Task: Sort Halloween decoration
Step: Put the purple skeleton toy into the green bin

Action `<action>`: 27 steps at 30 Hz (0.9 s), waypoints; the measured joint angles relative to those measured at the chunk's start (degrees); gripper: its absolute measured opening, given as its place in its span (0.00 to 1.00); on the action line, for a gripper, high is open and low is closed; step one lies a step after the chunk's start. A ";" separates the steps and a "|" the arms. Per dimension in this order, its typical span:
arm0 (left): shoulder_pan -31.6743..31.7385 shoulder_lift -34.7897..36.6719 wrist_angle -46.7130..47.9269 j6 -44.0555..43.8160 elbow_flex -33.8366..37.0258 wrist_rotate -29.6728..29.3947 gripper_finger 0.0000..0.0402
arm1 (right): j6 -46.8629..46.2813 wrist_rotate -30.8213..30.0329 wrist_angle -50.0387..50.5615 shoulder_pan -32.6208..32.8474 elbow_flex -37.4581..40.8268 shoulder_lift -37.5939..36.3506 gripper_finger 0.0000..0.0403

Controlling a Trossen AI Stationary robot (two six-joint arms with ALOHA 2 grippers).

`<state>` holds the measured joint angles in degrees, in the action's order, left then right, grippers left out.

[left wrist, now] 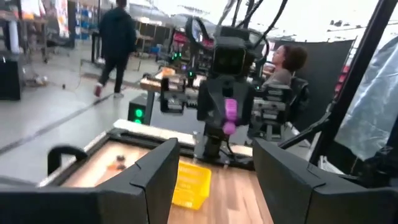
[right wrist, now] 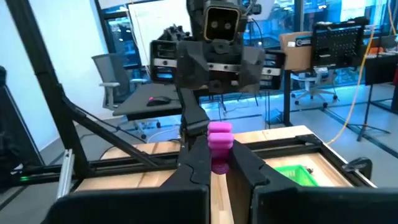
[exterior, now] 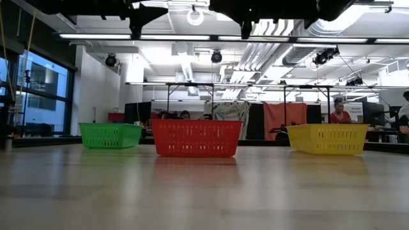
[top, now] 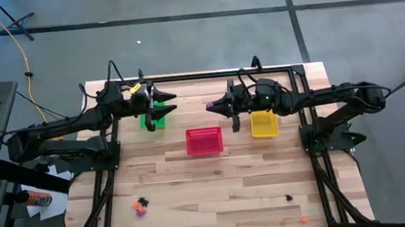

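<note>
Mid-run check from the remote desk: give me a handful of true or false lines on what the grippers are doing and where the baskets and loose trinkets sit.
1. The right gripper is shut on a purple trinket. True.
2. The left gripper holds an orange trinket. False: its fingers are open and hold nothing.
3. The red basket sits between the green basket and the yellow basket. True.
4. All the trinkets are already in baskets. False: loose trinkets lie on the table's near part.
5. Both grippers rest on the tabletop. False: both are raised above it.
</note>
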<state>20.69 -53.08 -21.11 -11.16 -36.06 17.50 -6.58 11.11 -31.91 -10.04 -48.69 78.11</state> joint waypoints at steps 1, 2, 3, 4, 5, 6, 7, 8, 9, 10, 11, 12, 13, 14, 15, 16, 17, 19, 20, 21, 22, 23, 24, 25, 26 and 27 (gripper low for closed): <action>0.00 -0.24 -0.07 0.37 -0.04 0.00 0.49 | 0.01 0.03 -0.03 0.04 0.00 0.00 0.02; 0.00 -0.60 0.07 0.73 -0.04 0.00 0.49 | 0.01 0.04 -0.03 0.04 0.00 0.00 0.02; -0.02 -0.99 0.39 0.76 -0.04 0.00 0.49 | 0.01 0.04 -0.01 0.02 0.00 0.00 0.02; -0.02 -1.28 0.58 0.74 0.02 0.00 0.49 | -0.01 0.04 -0.01 0.02 0.00 0.00 0.02; -0.10 -1.56 0.39 0.72 0.03 0.00 0.49 | 0.00 0.04 -0.01 0.02 0.00 0.00 0.02; -0.11 -1.81 0.14 0.72 0.03 0.00 0.49 | 0.01 0.02 -0.01 0.02 0.00 0.00 0.02; -0.11 -2.04 0.19 0.72 0.03 0.00 0.49 | 0.01 0.02 -0.03 0.02 0.00 0.00 0.02; -0.11 -2.31 0.32 0.72 0.03 0.00 0.49 | 0.01 0.02 -0.03 0.02 0.00 0.00 0.02; -0.11 -2.57 0.34 0.72 0.03 -0.01 0.49 | 0.01 0.03 -0.04 0.02 0.00 0.00 0.02; -0.11 -2.82 0.30 0.72 0.03 0.00 0.49 | 0.01 0.02 -0.03 0.03 0.00 0.00 0.02; -0.11 -3.08 0.21 0.72 0.03 0.08 0.49 | 0.01 0.02 -0.03 0.04 0.00 0.00 0.02; -0.11 -3.37 0.23 0.72 0.03 0.24 0.49 | 0.01 0.02 -0.06 0.04 0.00 0.00 0.02; -0.13 -3.73 0.25 0.72 0.03 0.26 0.49 | 0.01 -0.08 -0.13 0.04 0.00 0.00 0.02; -0.20 -4.04 0.34 0.74 0.03 0.26 0.49 | 0.01 -0.64 -0.37 0.05 0.00 0.00 0.02; -0.36 -4.66 0.08 0.74 0.00 0.26 0.49 | 0.05 -1.42 -0.73 0.06 0.00 0.00 0.02; -0.69 -5.48 0.10 0.76 -0.18 0.26 0.49 | 0.26 -1.95 -0.72 0.04 -0.26 0.08 0.02; -1.04 -6.55 0.35 0.80 -0.47 0.26 0.49 | 0.68 -2.10 -0.53 0.04 -1.15 0.64 0.02; -1.95 -8.72 0.64 1.97 -1.71 0.34 0.49 | 1.70 -2.08 -0.45 0.04 -3.11 1.98 0.02; -2.57 -9.98 0.17 3.26 -2.69 0.33 0.49 | 2.50 -2.08 -0.47 0.04 -4.53 3.06 0.02; -3.13 -11.09 0.01 4.82 -3.60 0.33 0.49 | 3.05 -1.91 -0.17 0.04 -5.81 4.01 0.02; -3.51 -12.09 0.26 6.36 -4.34 0.44 0.49 | 3.81 -1.42 0.61 0.04 -7.21 5.05 0.02; -3.94 -13.27 0.37 7.81 -5.34 0.47 0.49 | 4.18 -1.03 1.74 0.04 -8.63 6.03 0.02; -4.30 -14.18 0.38 8.99 -6.20 0.50 0.49 | 4.56 -0.97 3.51 0.04 -9.84 6.91 0.02; -4.50 -14.82 0.41 10.08 -6.96 0.52 0.49 | 4.98 -0.91 5.52 0.04 -11.03 7.62 0.02; -4.76 -15.35 0.18 10.88 -7.75 0.46 0.49 | 5.18 -0.85 7.39 0.04 -12.03 8.15 0.02; -4.79 -15.59 0.17 11.40 -8.21 0.45 0.49 | 5.45 -0.70 8.81 0.04 -13.00 8.70 0.02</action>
<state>15.90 -68.67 -20.94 0.25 -44.27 17.95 -1.13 10.42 -23.11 -10.00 -61.69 86.80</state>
